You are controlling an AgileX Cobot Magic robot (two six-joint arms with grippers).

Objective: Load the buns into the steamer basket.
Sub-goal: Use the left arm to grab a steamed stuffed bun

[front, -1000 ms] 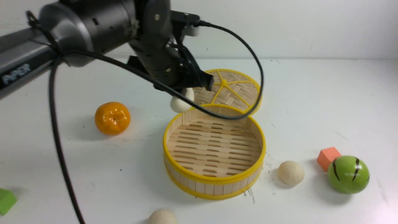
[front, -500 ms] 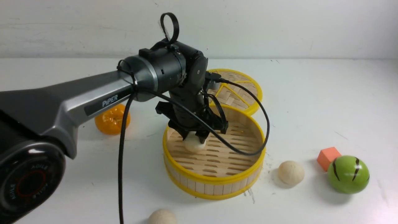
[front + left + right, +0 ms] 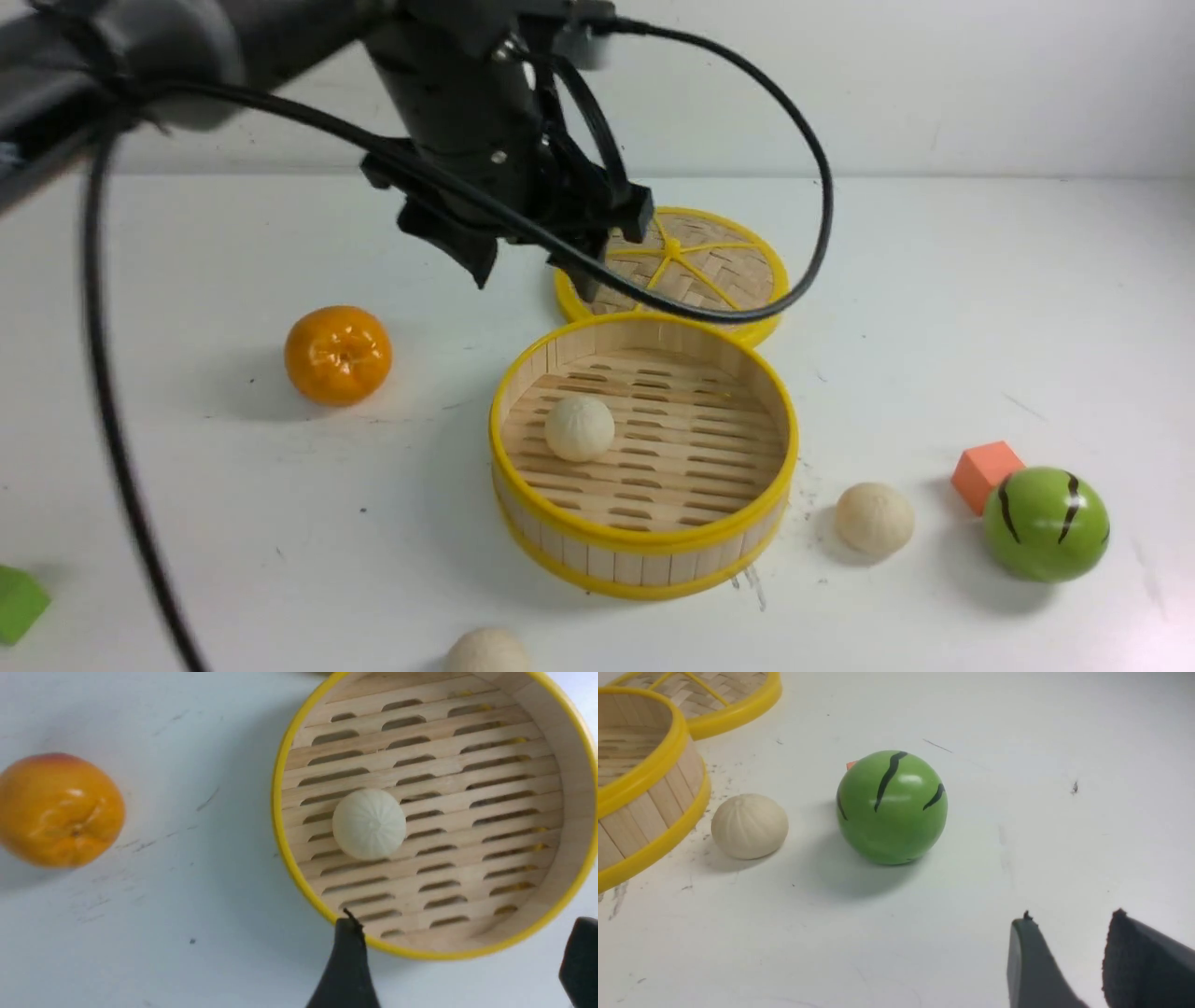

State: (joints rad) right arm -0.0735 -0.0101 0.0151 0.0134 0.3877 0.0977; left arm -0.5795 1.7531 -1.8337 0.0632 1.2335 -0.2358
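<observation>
Left hand raised above the far rim of the steamer basket, jaws spread and empty, one bun on its slatted floor, second bun on the surface beside its right wall, third bun at the near edge, orange toward the left edge.

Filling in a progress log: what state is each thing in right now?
steamer basket, uncovered, holding one bun.
bun in basket, lying loose on its floor.
bun right of basket, on table.
bun at near edge, on table.
lid, lying flat behind basket.
left gripper, open, empty.
right gripper, open, empty.
orange, on table, untouched.
striped ball, resting on table.
</observation>
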